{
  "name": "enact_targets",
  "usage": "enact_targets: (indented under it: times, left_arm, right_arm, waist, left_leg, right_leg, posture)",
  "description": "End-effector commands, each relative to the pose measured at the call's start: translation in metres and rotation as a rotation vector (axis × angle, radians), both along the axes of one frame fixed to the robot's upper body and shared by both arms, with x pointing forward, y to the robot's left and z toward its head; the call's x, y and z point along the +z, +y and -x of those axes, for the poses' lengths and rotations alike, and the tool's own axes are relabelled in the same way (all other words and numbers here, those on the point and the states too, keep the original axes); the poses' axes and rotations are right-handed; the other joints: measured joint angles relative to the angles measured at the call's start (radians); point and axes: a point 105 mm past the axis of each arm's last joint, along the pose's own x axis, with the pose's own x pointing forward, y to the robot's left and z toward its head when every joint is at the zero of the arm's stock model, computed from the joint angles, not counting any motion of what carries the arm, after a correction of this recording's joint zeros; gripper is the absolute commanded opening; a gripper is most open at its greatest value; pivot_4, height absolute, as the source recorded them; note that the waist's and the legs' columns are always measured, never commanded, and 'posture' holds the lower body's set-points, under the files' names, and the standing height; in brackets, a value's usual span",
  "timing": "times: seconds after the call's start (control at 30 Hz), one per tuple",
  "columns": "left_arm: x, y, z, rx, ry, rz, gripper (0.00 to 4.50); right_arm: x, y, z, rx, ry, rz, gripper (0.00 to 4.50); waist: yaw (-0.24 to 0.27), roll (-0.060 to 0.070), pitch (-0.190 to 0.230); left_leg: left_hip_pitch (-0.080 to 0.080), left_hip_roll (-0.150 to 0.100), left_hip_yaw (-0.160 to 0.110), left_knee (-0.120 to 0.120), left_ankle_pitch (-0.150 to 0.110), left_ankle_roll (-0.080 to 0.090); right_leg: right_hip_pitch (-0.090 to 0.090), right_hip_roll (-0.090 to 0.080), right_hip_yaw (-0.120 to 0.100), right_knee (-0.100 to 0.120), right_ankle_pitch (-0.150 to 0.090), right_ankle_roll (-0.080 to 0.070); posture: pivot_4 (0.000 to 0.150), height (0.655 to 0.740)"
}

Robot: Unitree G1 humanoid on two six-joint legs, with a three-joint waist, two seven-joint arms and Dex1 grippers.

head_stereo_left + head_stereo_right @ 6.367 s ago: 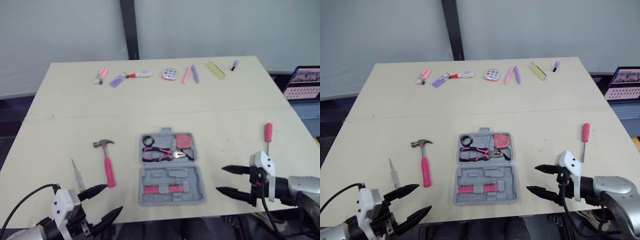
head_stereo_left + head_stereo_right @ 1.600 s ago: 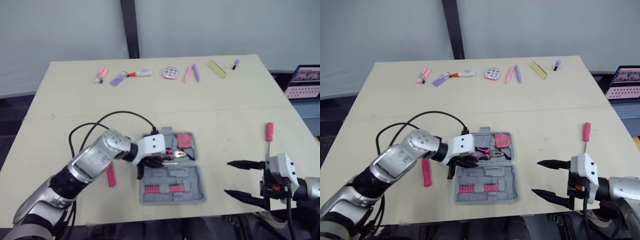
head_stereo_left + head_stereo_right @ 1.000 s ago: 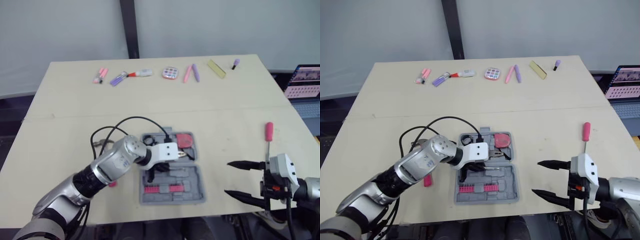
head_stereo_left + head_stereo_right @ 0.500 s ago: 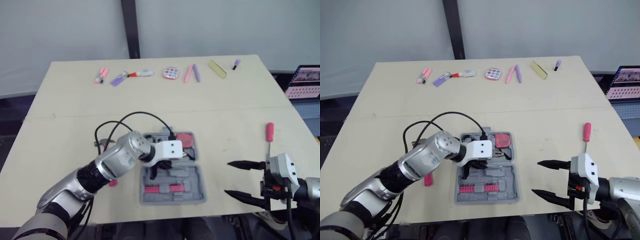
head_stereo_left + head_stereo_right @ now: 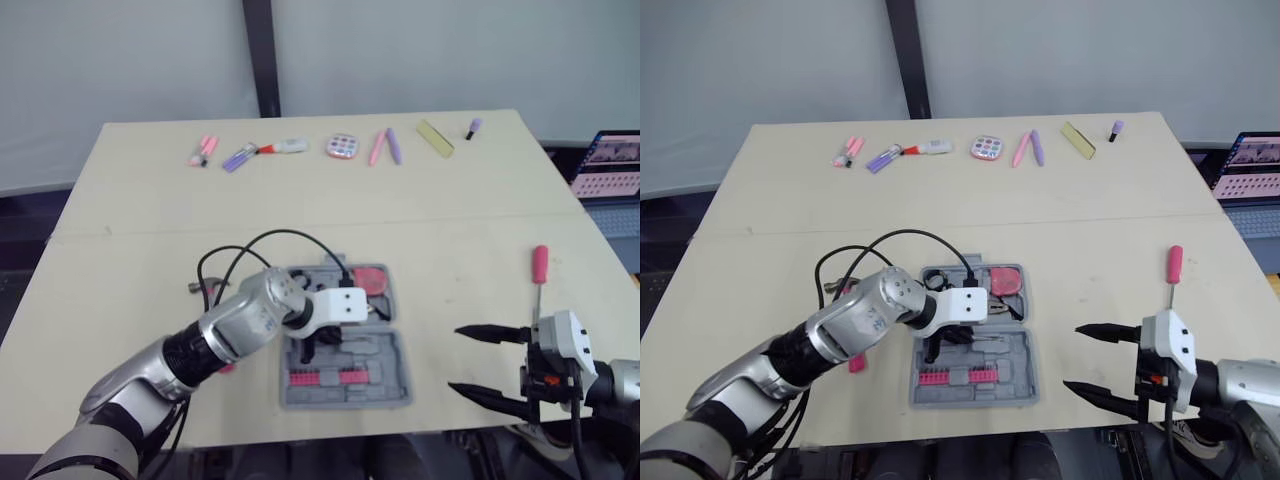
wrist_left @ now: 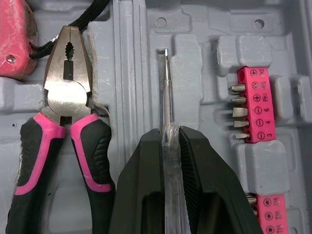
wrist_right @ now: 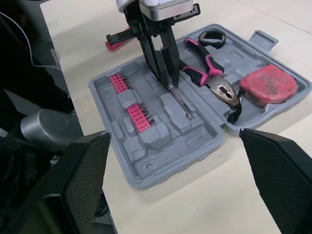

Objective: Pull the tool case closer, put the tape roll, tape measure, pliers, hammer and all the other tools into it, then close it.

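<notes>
Between your left jaws sits the clear handle of a slim screwdriver [image 6: 167, 92], clamped tight. Its metal shaft is lined up over a narrow slot in the near half of the open tool case [image 5: 1012, 352]; whether the tip touches the plastic you cannot tell. Just beside that slot, on one side, a pink bit holder [image 6: 253, 105] is seated in its recess. On the other side, in the far half, the pliers [image 6: 68, 97] lie in their bed with the pink tape measure [image 7: 269, 83] next to their nose and the black tape roll [image 7: 212, 37] by their handles. Your right jaws stand wide apart and empty, hovering near the counter's [image 5: 940, 210] near right edge, well apart from the case. Beyond them a pink-handled screwdriver [image 5: 1173, 270] lies on the counter. Left of the case, the hammer [image 5: 855, 362] lies partly hidden under your left arm, with a bit of pink handle showing. Along the far edge you have a row of small pens and markers [image 5: 1025, 148].
</notes>
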Motion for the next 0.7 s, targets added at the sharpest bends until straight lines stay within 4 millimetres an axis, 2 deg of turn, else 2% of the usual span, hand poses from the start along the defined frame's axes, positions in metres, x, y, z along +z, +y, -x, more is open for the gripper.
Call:
enact_targets:
  times: [0.03, 0.43, 0.7]
  left_arm:
    - [0.006, -0.004, -0.002, -0.013, -0.027, 0.01, 0.04]
    - [0.006, -0.005, -0.004, 0.004, -0.012, 0.021, 0.04]
    - [0.019, -0.007, 0.003, 0.027, 0.036, 0.077, 3.74]
  right_arm:
    - [0.012, 0.001, 0.001, 0.002, -0.063, 0.001, 4.5]
    - [0.012, 0.001, 0.001, -0.003, -0.063, -0.003, 4.5]
    - [0.014, 0.003, 0.001, 0.0, -0.064, -0.01, 4.5]
  waist:
    - [0.0, 0.0, 0.0]
    - [0.0, 0.0, 0.0]
    - [0.004, 0.0, 0.0]
  left_leg:
    - [0.0, 0.0, 0.0, 0.0, 0.0, 0.0]
    - [0.0, 0.0, 0.0, 0.0, 0.0, 0.0]
    - [0.0, 0.0, 0.0, 0.001, 0.0, 0.0]
  right_leg:
    - [0.0, 0.0, 0.0, 0.0, 0.0, 0.0]
    - [0.0, 0.0, 0.0, 0.0, 0.0, 0.0]
    - [0.0, 0.0, 0.0, 0.001, 0.0, 0.0]
  posture:
    - [0.15, 0.74]
    - [0.15, 0.74]
    - [0.15, 0.74]
